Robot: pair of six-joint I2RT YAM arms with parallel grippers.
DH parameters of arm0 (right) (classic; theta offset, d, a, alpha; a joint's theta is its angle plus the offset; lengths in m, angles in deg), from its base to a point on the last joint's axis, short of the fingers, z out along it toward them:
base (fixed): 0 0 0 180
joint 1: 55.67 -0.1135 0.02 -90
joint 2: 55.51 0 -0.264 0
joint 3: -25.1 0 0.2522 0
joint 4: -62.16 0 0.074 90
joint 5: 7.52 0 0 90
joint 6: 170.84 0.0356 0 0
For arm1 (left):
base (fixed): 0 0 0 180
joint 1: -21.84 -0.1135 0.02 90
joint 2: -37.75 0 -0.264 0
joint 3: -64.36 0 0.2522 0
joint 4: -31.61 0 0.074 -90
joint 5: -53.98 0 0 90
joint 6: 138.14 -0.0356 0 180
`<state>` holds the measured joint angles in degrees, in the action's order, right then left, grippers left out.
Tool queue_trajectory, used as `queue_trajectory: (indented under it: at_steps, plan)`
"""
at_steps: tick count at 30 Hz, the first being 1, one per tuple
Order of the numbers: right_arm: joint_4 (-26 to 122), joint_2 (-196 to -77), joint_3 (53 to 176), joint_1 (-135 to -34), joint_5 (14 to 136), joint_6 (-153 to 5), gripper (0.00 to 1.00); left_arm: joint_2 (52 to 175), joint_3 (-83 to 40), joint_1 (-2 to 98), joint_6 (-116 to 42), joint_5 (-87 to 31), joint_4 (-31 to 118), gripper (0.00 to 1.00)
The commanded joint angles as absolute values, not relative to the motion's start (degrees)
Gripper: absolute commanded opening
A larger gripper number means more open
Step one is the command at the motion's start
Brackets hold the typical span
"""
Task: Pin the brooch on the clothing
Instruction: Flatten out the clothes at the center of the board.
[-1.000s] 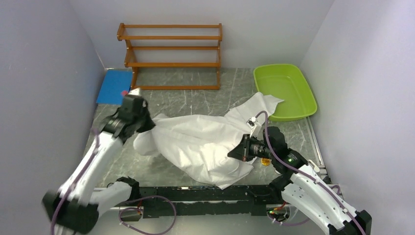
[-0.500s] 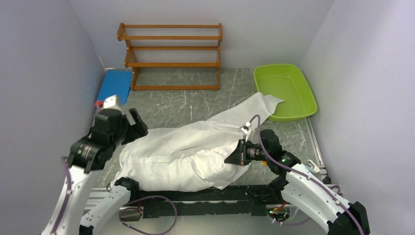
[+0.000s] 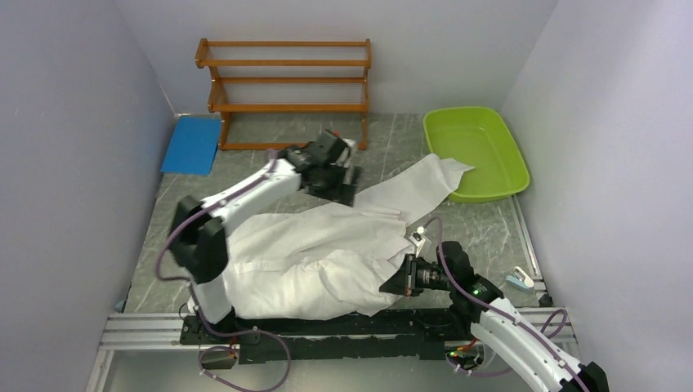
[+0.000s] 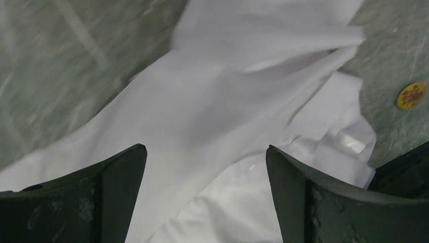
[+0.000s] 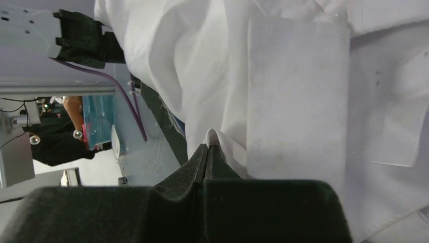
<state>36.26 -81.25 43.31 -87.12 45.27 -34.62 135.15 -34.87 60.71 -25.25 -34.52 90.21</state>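
The clothing [image 3: 302, 253] is a white crumpled shirt spread across the near half of the table, one part reaching back toward the right. My left gripper [image 3: 342, 184] hovers open over the shirt's far edge. In the left wrist view the left gripper [image 4: 205, 148] has nothing between its fingers, only shirt [image 4: 217, 101] below. The brooch [image 4: 411, 95], a small yellow disc with a red pattern, lies on the bare table past the shirt's edge. My right gripper [image 3: 391, 280] is shut on a small fold of shirt [image 5: 298, 91] at its near right side, the pinch visible at the right gripper [image 5: 208, 146].
A wooden rack [image 3: 286, 90] stands at the back wall. A lime green tray [image 3: 478, 151] sits at the back right and a blue pad [image 3: 192, 144] at the back left. A small white and blue object [image 3: 519, 280] lies near the right rail.
My left gripper let go of the shirt's left side, opened, and swung right and back to the shirt's far edge. The shirt slid nearer and flattened. My right gripper moved down and nearer, still pinching.
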Motion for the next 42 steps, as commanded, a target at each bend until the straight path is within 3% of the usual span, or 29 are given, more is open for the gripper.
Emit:
queue_trajectory:
  at_steps: [1,8,13,16,18,21,24,26,32,42]
  plan:
    - [34.6,-77.5,43.3,-87.3,45.6,-33.5,0.00,146.3,-48.0,67.6,-32.1,-35.9,88.1,0.93]
    - [31.1,-74.6,44.1,-87.4,45.8,-33.3,0.00,166.7,-69.4,73.5,-36.4,-34.6,93.3,0.94]
    - [28.0,-71.9,45.9,-87.3,47.5,-33.2,0.00,170.5,-69.4,74.0,-34.1,-29.6,88.1,0.94]
    - [28.4,-71.0,46.0,-87.4,47.5,-32.3,0.00,171.1,-67.8,74.3,-33.0,-28.7,84.4,0.89]
    - [29.0,-71.0,46.0,-87.3,47.2,-32.1,0.00,171.5,-67.9,74.4,-31.9,-30.6,83.8,0.79]
    - [29.6,-72.0,47.0,-87.4,47.3,-32.5,0.00,170.7,-67.3,74.1,-31.0,-31.9,82.3,0.51]
    - [29.3,-74.9,50.2,-87.3,49.3,-34.2,0.00,168.5,-67.8,72.5,-30.1,-29.7,81.2,0.13]
    - [29.6,-79.3,53.4,-87.3,50.3,-36.2,0.00,166.1,-67.4,70.6,-29.4,-28.2,80.7,0.03]
    - [31.8,-92.7,65.3,-87.2,50.9,-43.1,0.00,152.8,-62.2,63.0,-29.1,-28.6,80.8,0.03]
    - [24.4,-109.5,93.8,-86.5,54.4,-57.7,0.00,119.8,-52.6,53.6,-28.8,-44.2,82.8,0.03]
